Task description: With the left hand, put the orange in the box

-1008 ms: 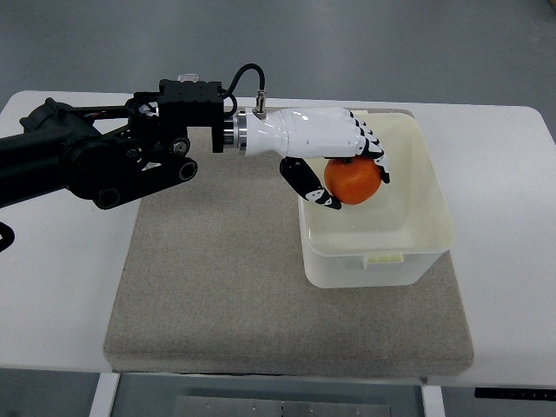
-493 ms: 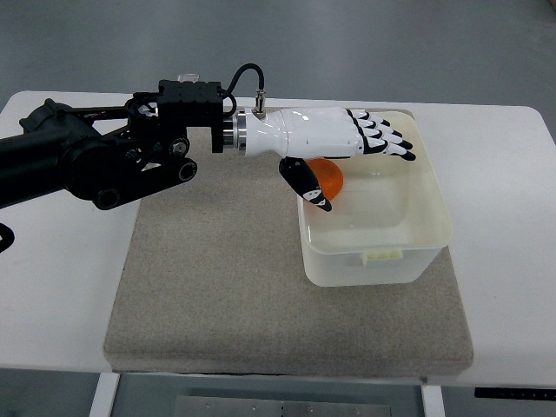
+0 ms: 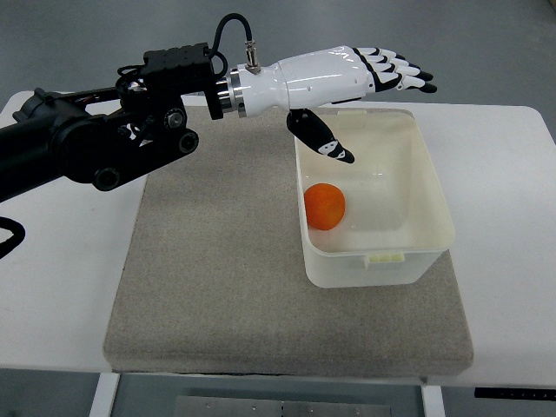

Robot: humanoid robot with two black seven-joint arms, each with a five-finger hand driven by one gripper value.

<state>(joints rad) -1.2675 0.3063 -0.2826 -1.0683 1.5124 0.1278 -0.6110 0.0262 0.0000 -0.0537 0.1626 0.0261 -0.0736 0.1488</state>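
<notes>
Orange (image 3: 325, 206) sitting inside white box (image 3: 432, 228), near its left wall. Left hand (image 3: 347, 78) hovering above box's far-left corner w/ fingers (image 3: 395, 68) spread, gripping nothing. Box resting on grey mat (image 3: 217, 287).

White counter (image 3: 512, 174), flat and rectangular. Covered across the middle by a grey-beige fabric mat (image 3: 217, 278), lying directly on the surface. On the mat's right part: white plastic box (image 3: 417, 261), open-topped, standing upright.
</notes>
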